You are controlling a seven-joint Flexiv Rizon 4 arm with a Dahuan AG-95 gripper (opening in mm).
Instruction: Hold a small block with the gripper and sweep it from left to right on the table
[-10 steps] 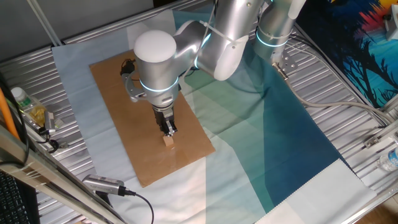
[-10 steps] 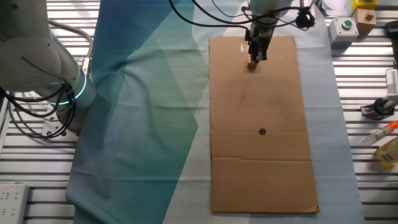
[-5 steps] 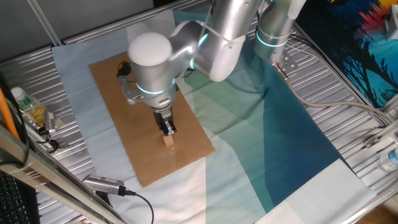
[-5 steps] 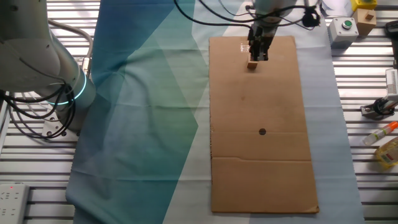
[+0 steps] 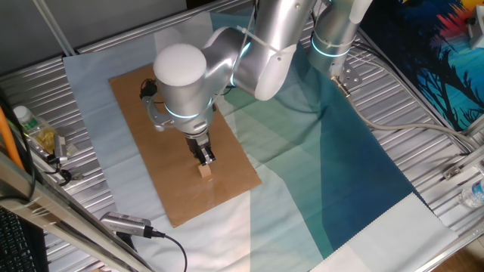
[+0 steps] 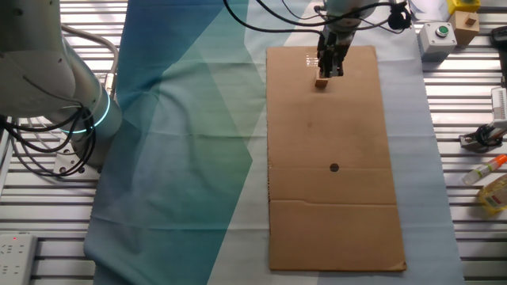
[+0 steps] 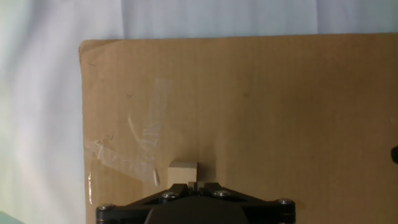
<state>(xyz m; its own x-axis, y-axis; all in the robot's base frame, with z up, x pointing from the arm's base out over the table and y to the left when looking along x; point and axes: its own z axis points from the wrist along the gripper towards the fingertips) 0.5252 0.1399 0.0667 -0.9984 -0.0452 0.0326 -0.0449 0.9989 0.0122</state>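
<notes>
The gripper [image 5: 204, 160] stands upright with its narrow fingers closed above the small block [image 5: 205, 171], which sits directly under the tip on the cardboard sheet [image 6: 333, 198] near one short edge, the sheet's long axis stretching away from it.

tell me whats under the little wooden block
The block sits on the brown cardboard sheet, below the gripper tip. The sheet lies on pale cloth. The spot directly beneath the block is hidden.
</notes>
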